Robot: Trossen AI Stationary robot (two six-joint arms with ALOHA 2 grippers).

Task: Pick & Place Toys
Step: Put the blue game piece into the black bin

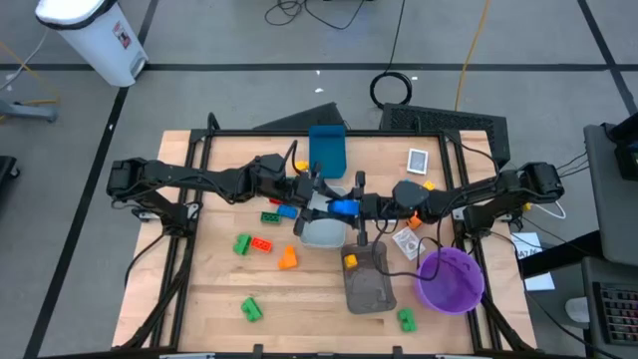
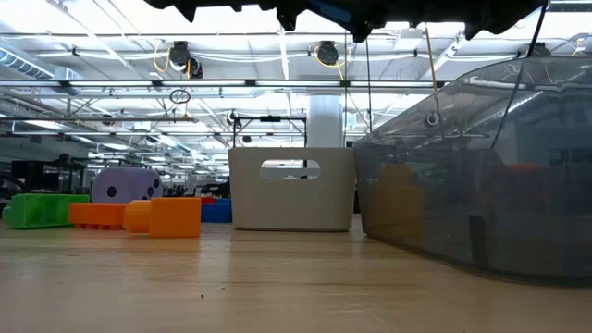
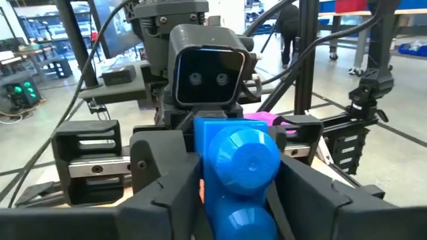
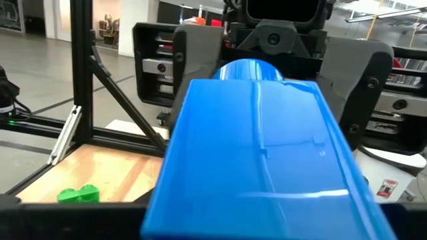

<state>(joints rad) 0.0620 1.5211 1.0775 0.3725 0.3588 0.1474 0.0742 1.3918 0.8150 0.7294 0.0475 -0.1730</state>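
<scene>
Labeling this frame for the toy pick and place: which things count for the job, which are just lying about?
Job:
blue brick, between left gripper and right gripper
green bricks
red brick
orange brick
purple die

Lying about:
grey trays
purple bowl
blue bin
white card

Both arms reach inward over the table's middle, wrists level, grippers facing each other nose to nose. Left gripper (image 1: 327, 204) and right gripper (image 1: 357, 206) meet on one blue brick (image 1: 343, 207), each with fingers at either side of it, above the table surface
</scene>
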